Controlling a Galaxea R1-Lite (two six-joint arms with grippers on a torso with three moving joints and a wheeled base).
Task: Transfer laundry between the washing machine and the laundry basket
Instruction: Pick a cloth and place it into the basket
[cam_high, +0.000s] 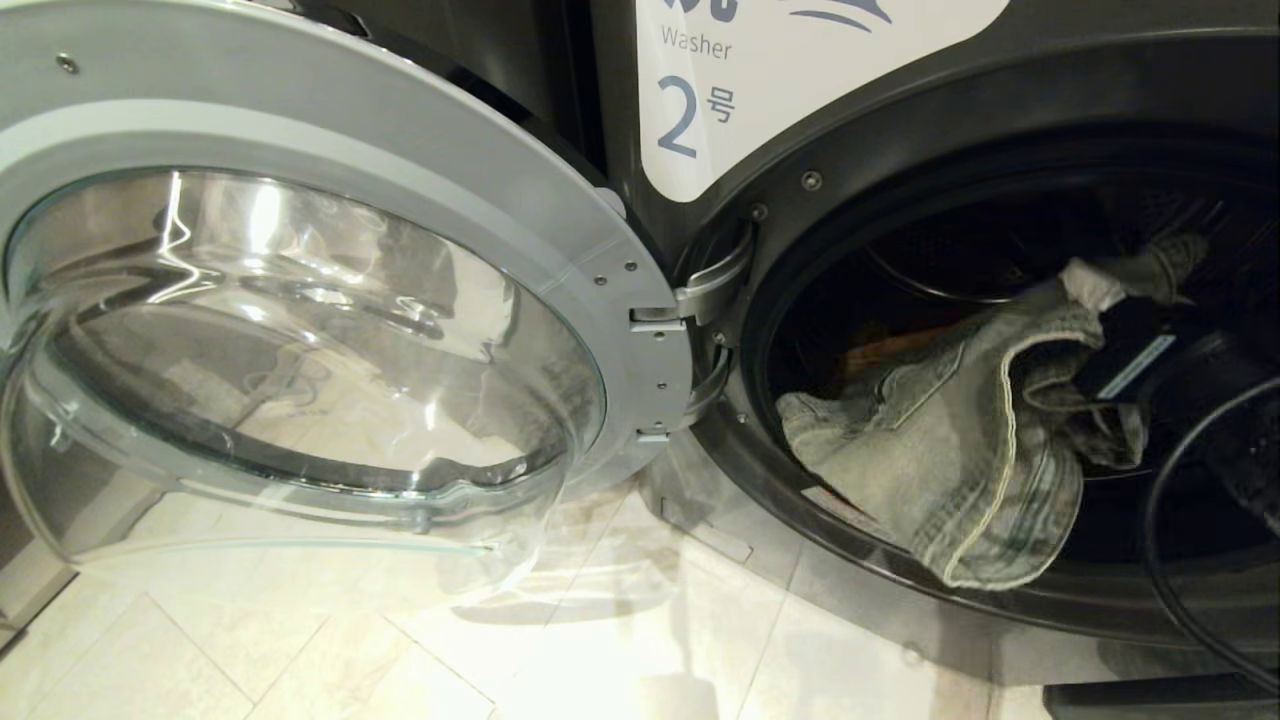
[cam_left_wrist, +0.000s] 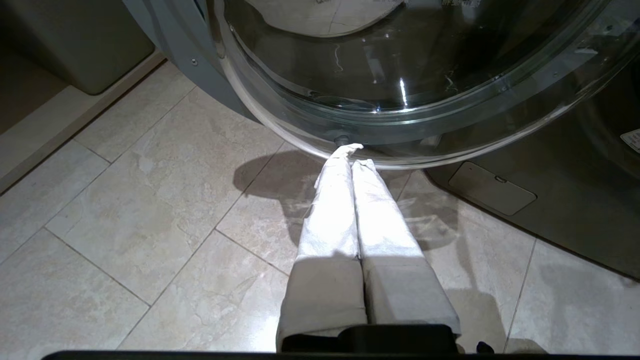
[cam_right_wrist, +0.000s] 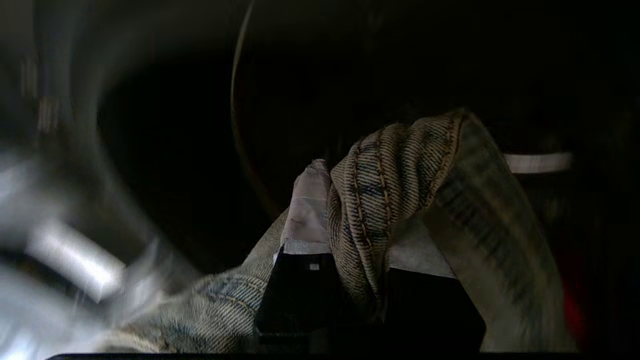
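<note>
The washing machine (cam_high: 800, 110), marked 2, stands with its round glass door (cam_high: 330, 140) swung wide to the left. A faded grey-green denim garment (cam_high: 960, 450) hangs out over the drum's lower lip. My right gripper (cam_high: 1120, 285) is inside the drum mouth, shut on a fold of that garment (cam_right_wrist: 390, 185), which is bunched between the white-wrapped fingers (cam_right_wrist: 307, 210). A strip of mustard-orange cloth (cam_high: 885, 350) shows deeper in the drum. My left gripper (cam_left_wrist: 352, 156) hangs shut and empty above the floor, just below the door glass (cam_left_wrist: 400, 75). The laundry basket is out of view.
Pale floor tiles (cam_high: 300, 640) spread below the open door. A black cable (cam_high: 1165, 520) loops across the drum opening on the right. A small access flap (cam_left_wrist: 492, 187) sits low on the washer front. A grey solid-sided bin (cam_left_wrist: 80, 45) stands nearby.
</note>
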